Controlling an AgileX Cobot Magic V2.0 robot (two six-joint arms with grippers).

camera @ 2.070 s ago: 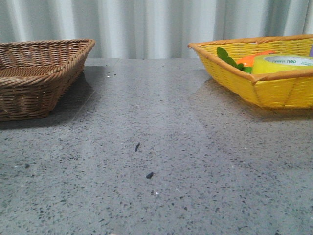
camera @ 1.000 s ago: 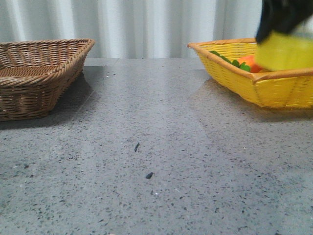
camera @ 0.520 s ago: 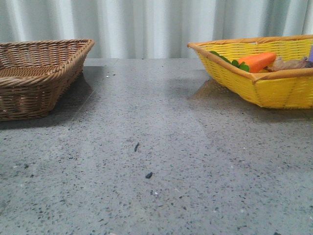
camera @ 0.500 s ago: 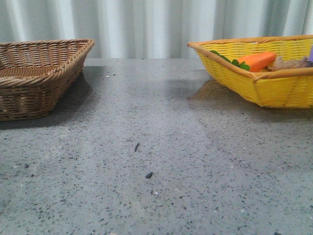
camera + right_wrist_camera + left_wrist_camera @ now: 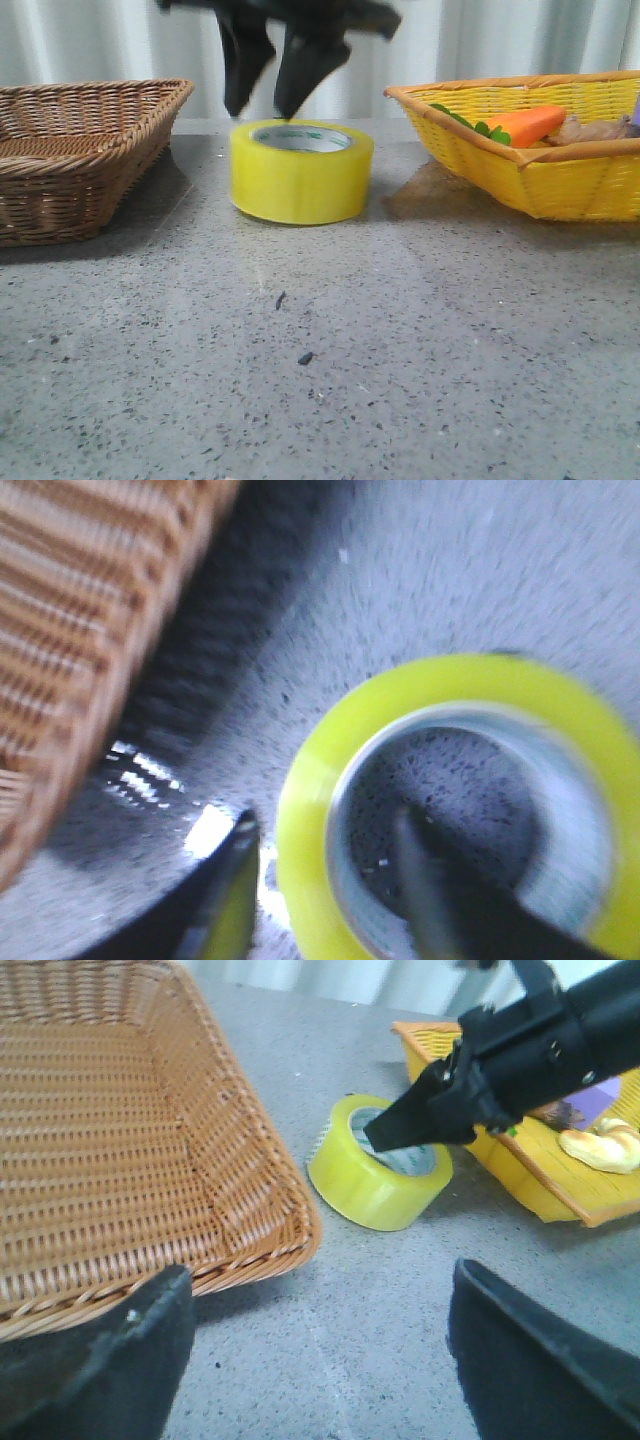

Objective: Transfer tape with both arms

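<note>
While the right gripper [image 5: 268, 105] hovers spread just above the tape [image 5: 302, 170], the open left gripper [image 5: 315, 1345] should approach squarely.

Yellow tape [image 5: 302, 172] with a white, green-lettered core sat below the black claw [image 5: 283, 72], on speckled grey table [image 5: 400, 340].

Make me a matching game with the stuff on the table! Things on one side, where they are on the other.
Things:
1. wide yellow roll of tape
2. orange carrot toy
3. brown woven wicker basket
4. right black claw

Places:
A. in the yellow woven basket
B. just above the tape roll
C. far left of the table
D. flat on the grey speckled table, between the baskets

Pairs: 1-D, 2-A, 3-C, 4-B
</note>
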